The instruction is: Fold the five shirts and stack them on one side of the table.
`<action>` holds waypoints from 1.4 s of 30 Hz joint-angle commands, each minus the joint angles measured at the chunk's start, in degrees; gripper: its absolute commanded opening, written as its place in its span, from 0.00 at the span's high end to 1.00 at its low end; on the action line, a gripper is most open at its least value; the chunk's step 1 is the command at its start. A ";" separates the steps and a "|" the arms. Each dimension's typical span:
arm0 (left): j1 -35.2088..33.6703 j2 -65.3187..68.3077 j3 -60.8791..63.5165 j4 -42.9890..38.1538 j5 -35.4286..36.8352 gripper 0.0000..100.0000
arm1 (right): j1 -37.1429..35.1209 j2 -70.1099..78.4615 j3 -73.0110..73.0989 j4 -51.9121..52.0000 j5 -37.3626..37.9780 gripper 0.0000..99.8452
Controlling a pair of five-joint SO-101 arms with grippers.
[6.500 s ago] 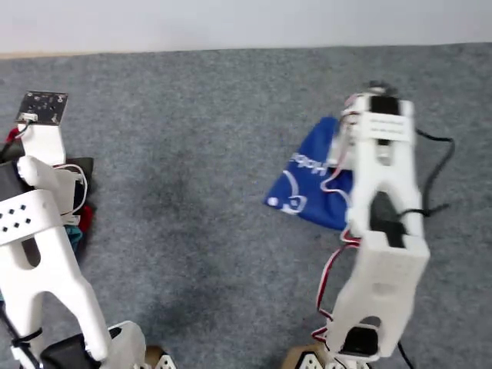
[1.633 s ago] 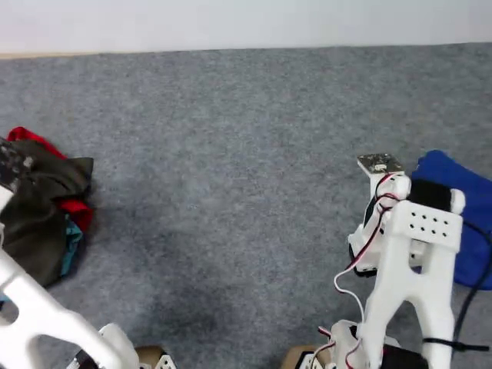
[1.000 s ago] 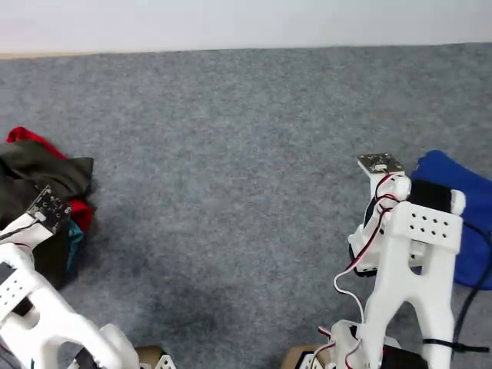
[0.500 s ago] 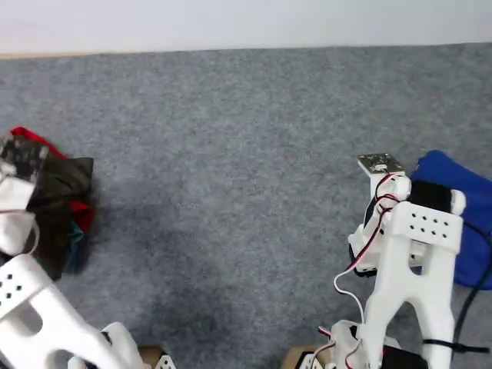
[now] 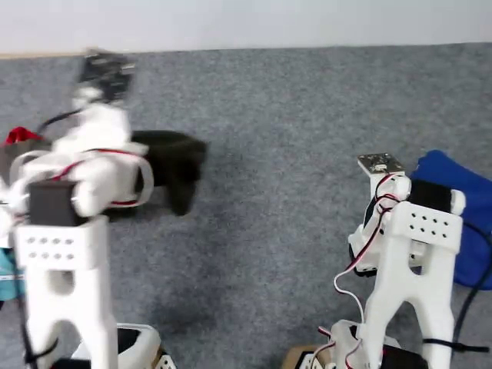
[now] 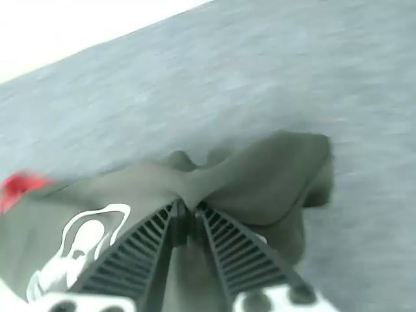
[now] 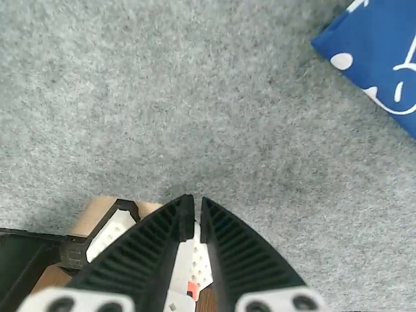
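Gripping a bunched fold of the dark shirt [image 6: 260,182], the left end effector [image 6: 185,218] is clenched on the cloth, which lies at the middle left of the high view, partly hidden by the left arm [image 5: 69,200]. One red shirt [image 5: 19,137] and one sliver of teal cloth [image 5: 6,269] peek out at the left edge. One blue shirt [image 5: 453,192] lies at the right edge, partly covered by the right arm [image 5: 411,261], whose end effector [image 7: 194,218] is clenched on nothing above the grey bench [image 5: 292,115]
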 commanded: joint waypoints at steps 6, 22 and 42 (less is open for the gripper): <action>21.63 10.73 -7.08 -8.97 4.40 1.00 | -0.40 -1.36 -0.09 1.89 -0.26 0.97; 13.80 19.34 -7.25 -3.69 -0.88 0.78 | -1.89 -1.27 -3.96 1.89 -0.35 0.97; -23.56 19.25 -1.89 0.70 -6.24 0.78 | -17.63 29.41 -28.57 -2.86 -9.49 0.78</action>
